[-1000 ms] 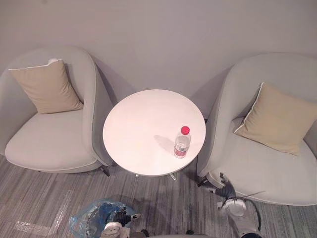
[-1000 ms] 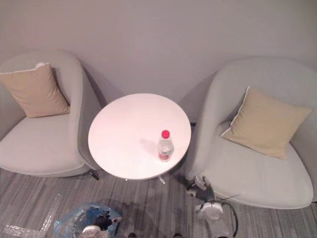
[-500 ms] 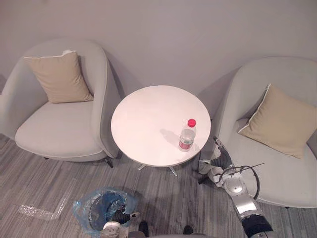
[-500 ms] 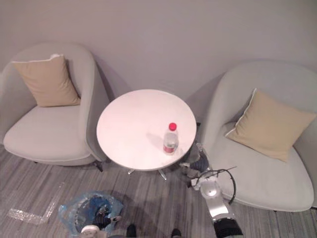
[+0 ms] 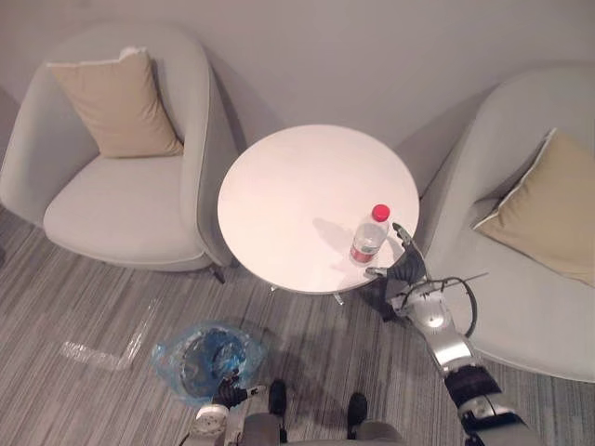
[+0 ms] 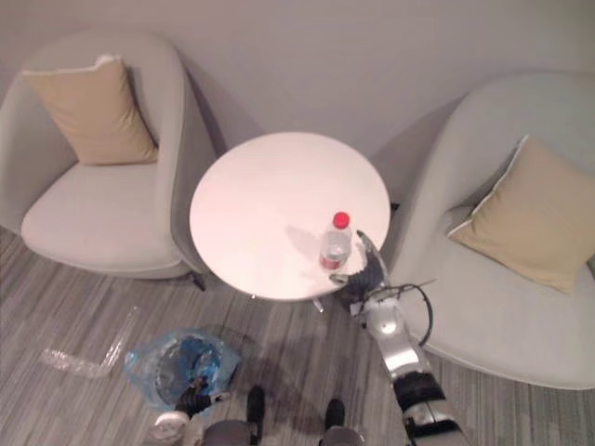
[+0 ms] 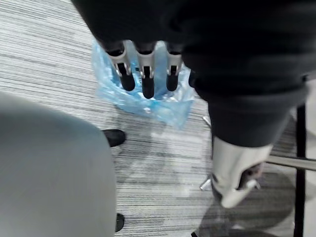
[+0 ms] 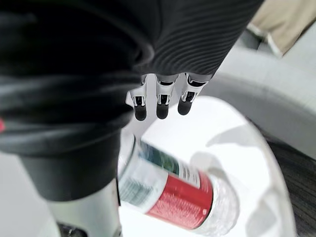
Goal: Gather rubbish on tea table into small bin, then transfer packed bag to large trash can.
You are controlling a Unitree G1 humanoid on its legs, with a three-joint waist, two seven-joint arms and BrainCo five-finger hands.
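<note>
I note in the right wrist view: right hand (image 8: 159,96) fingers straight and apart beside the clear red-capped plastic bottle (image 8: 168,190), which stands near-right on the round white counter (image 5: 279,186). Left hand (image 7: 143,74) hangs relaxed by the blue-bagged small bin (image 5: 200,358) on grey striped carpet (image 5: 84,307).

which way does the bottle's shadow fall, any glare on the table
Left eye view: the bottle throws a soft shadow toward the robot's left on the round table, no harsh glare. Right wrist view: a faint shadow on the top beside it.

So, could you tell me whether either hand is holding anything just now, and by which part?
Nothing is held. The right hand is open beside the bottle, fingers straight, not closed round it; the left hand is open by the blue-bagged bin.
</note>
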